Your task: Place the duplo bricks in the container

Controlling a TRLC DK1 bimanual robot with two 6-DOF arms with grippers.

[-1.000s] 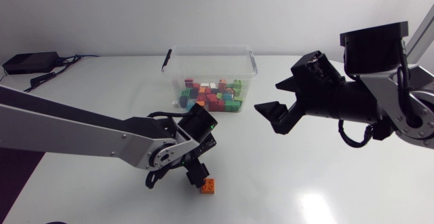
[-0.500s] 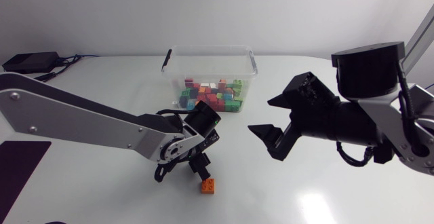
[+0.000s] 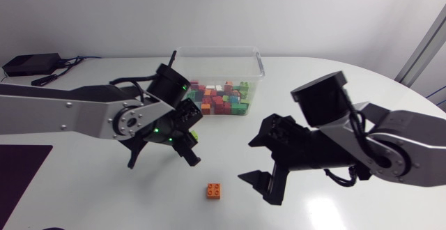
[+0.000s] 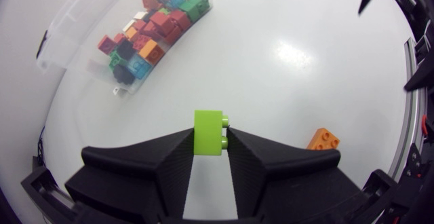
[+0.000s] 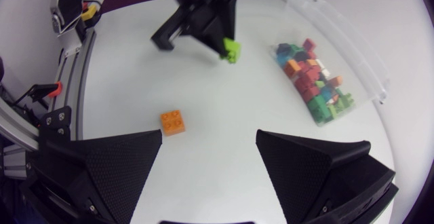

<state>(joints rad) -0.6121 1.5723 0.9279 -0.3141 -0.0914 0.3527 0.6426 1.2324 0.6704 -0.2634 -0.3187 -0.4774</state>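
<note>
A lime green duplo brick (image 4: 209, 132) is pinched between the fingers of my left gripper (image 4: 209, 151), which is shut on it and held above the table. From the head view, that gripper (image 3: 189, 146) hangs in front of the clear container (image 3: 259, 64), to its left. The container holds several coloured bricks (image 3: 217, 97). An orange brick (image 3: 214, 190) lies alone on the table near the front. My right gripper (image 3: 261, 163) stands open just right of it. In the right wrist view the orange brick (image 5: 173, 122) lies ahead of the spread fingers (image 5: 115, 163).
A black power supply (image 3: 28, 64) with cables lies at the back left of the table. The container carries a black handle clip (image 3: 171, 60) on its left rim. Bare white table (image 3: 125, 195) surrounds the orange brick.
My left gripper shut on the green brick beside the orange one, lifted it and moved back-left toward the container. My right arm swung down and forward toward the orange brick.
</note>
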